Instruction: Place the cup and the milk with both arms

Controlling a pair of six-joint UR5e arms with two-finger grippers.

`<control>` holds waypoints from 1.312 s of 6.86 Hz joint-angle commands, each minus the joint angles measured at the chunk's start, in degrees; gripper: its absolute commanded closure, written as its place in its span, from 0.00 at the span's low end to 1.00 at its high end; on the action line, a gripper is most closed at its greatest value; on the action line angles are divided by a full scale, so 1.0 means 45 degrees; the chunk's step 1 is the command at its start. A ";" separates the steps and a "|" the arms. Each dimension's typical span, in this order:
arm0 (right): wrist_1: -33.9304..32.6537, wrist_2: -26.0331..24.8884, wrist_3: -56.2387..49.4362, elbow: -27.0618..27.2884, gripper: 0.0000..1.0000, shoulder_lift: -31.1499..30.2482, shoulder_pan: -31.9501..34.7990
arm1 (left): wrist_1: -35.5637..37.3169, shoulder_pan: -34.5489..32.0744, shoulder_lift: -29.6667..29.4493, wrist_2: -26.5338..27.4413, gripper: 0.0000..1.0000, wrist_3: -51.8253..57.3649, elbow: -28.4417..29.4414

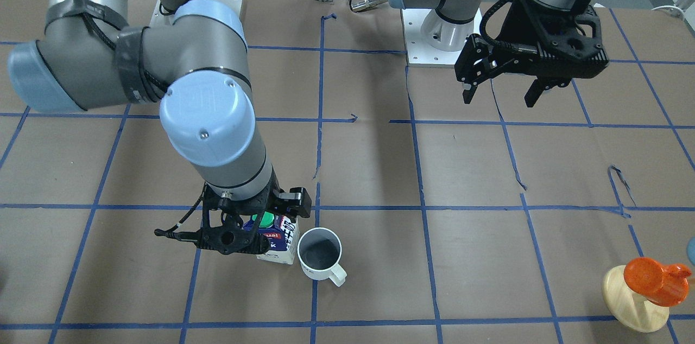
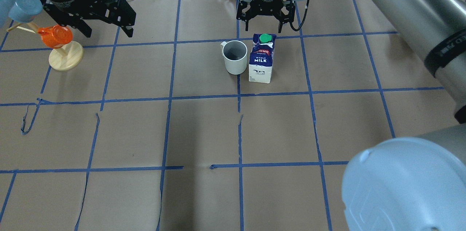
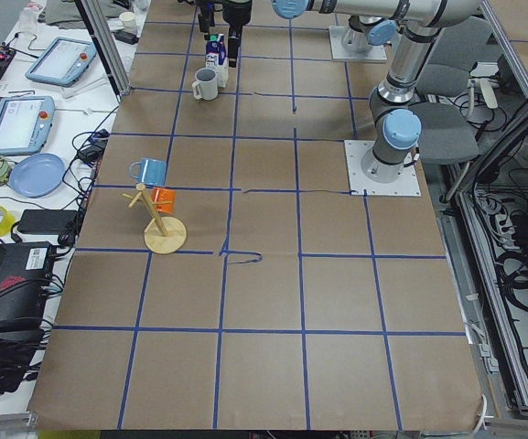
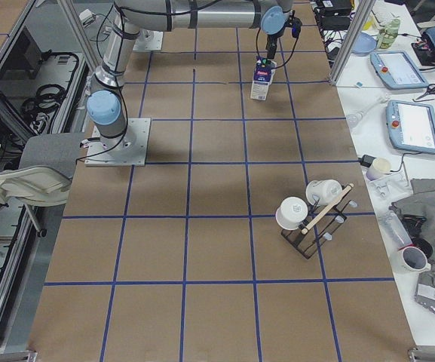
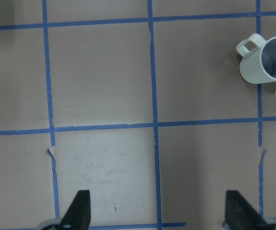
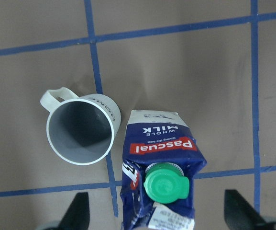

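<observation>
The white cup (image 2: pixel 235 58) stands upright on the brown table, grey inside up, handle toward the far left. The milk (image 2: pixel 261 59) stands upright right beside it, green cap on top; I cannot tell if they touch. Both also show in the front view, the cup (image 1: pixel 320 254) and the milk (image 1: pixel 279 238). My right gripper (image 2: pixel 265 19) is open above the milk's top, its fingers wide on either side of the milk (image 6: pixel 159 158) without touching it; the cup (image 6: pixel 80 134) sits to the left there. My left gripper (image 2: pixel 108 33) is open and empty, high over the table's far left, well apart from the cup (image 5: pixel 264 60).
An orange cup (image 2: pixel 58 38) hangs on a wooden stand (image 2: pixel 65 59) at the far left, with a blue mug (image 3: pixel 147 171) on the same stand. A rack with white cups (image 4: pixel 307 211) shows in the right side view. Blue tape lines grid the table.
</observation>
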 commanded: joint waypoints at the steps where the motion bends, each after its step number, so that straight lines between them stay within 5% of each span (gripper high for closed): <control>1: 0.0983 -0.0040 -0.0122 0.0171 0.00 -0.1871 -0.0086 | 0.0006 0.0000 -0.0006 -0.0019 0.00 0.0001 0.0000; 6: 0.1091 -0.0060 -0.1665 0.5009 0.00 -0.6231 -0.0535 | 0.0006 0.0000 -0.0025 0.0000 0.00 0.0001 0.0000; 9: 0.1185 -0.0041 -0.2365 0.4590 0.00 -0.6353 -0.1759 | -0.0148 -0.0058 0.0072 0.0020 0.00 0.0001 0.0000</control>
